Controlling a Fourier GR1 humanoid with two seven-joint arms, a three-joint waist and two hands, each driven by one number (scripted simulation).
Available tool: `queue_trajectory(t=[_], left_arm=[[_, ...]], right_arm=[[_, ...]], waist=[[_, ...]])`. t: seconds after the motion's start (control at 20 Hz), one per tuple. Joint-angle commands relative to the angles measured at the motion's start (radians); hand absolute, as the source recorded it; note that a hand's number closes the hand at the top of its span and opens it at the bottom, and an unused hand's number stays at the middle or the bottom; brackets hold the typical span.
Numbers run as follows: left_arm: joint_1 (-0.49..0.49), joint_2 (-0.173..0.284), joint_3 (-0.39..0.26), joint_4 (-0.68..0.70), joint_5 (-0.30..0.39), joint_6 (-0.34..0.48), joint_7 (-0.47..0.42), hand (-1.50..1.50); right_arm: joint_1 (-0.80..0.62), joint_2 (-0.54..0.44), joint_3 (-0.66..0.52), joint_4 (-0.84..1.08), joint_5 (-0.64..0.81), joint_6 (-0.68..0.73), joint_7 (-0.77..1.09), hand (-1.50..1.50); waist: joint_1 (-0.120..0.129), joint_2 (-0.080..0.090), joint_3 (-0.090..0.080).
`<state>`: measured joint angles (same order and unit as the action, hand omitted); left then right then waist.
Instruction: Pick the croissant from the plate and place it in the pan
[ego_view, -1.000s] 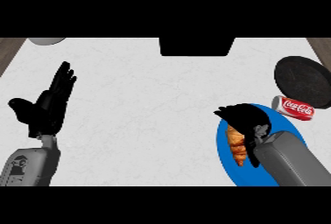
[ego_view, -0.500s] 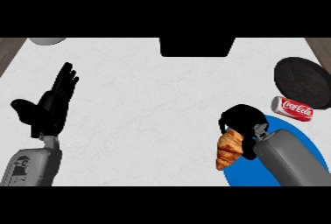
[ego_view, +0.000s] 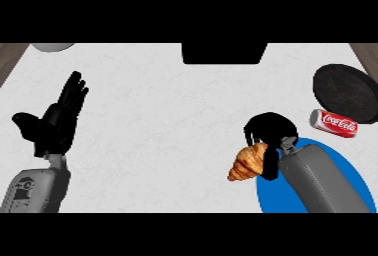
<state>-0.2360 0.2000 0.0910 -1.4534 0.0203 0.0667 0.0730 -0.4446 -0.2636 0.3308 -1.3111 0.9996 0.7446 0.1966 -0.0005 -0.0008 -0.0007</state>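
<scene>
A golden-brown croissant (ego_view: 248, 161) hangs in my right hand (ego_view: 267, 133), whose fingers are curled round its upper end. It is lifted off the blue plate (ego_view: 354, 176) and hangs over the plate's left rim. My right forearm covers much of that plate. The dark round pan (ego_view: 348, 92) sits at the right edge, up and to the right of the hand. My left hand (ego_view: 56, 121) rests open at the left, fingers pointing up, holding nothing.
A red cola can (ego_view: 335, 123) lies on its side between the pan and the plate, close to my right hand. A black block (ego_view: 224, 53) stands at the counter's far edge, and a grey round object (ego_view: 52, 47) shows at the top left.
My right hand has closed on the croissant and lifted it off the plate, carrying it left and up past the plate's rim. The left hand has stayed put.
</scene>
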Motion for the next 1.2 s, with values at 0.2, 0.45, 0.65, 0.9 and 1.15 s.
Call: queue_trajectory(t=[0.2,0.45,0.65,0.9,1.15], left_arm=[[-0.016,-0.005,-0.008,-0.007,-0.002,0.003,0.021,0.0],[-0.011,0.002,0.002,-0.023,0.004,0.001,0.027,0.0],[0.034,-0.003,0.005,-0.029,0.009,-0.008,0.001,0.0],[0.001,-0.009,-0.006,-0.036,-0.007,0.005,0.028,0.0],[0.029,-0.019,-0.002,0.011,-0.011,-0.007,-0.058,0.0]], right_arm=[[-0.082,0.258,-0.242,0.027,0.054,-0.388,0.489,1.5],[-0.184,0.262,-0.209,-0.041,0.219,-0.611,0.567,1.5],[-0.229,0.263,-0.21,-0.064,0.254,-0.702,0.636,1.5],[-0.272,0.221,-0.298,-0.073,0.259,-0.8,0.639,1.5],[-0.227,0.163,-0.476,-0.07,0.077,-0.954,0.494,1.5]], waist=[[0.013,0.001,0.002],[0.015,-0.001,0.001],[0.01,-0.001,0.0],[0.005,0.0,0.001],[-0.002,0.005,0.002]])
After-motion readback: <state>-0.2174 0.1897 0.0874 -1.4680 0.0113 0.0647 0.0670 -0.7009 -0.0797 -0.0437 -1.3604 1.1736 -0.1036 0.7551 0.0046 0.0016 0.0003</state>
